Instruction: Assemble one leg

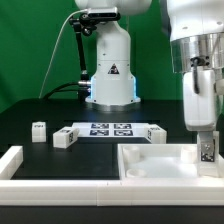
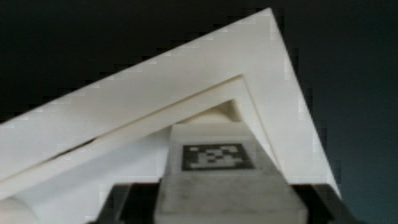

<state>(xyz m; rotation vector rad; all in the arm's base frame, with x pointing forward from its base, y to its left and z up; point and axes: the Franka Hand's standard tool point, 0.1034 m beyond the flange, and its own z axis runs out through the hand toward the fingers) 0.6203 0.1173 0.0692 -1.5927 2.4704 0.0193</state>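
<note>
My gripper point(image 1: 206, 146) hangs at the exterior view's right, shut on a leg point(image 1: 207, 153), a small white post with a black-and-white tag. In the wrist view the leg point(image 2: 217, 165) sits between the two black fingers point(image 2: 130, 203), tag facing the camera. It is at a corner of the large white tray-like part point(image 1: 150, 160), which also shows in the wrist view point(image 2: 214, 70). I cannot tell whether the leg touches the part. One loose leg stands and one lies on its side on the black table at the exterior view's left, and another point(image 1: 157, 134) stands past the marker board.
The marker board point(image 1: 108, 129) lies mid-table in front of the robot base point(image 1: 110, 75). A long white rail point(image 1: 25, 172) runs along the front edge with an upturned end at the exterior view's left.
</note>
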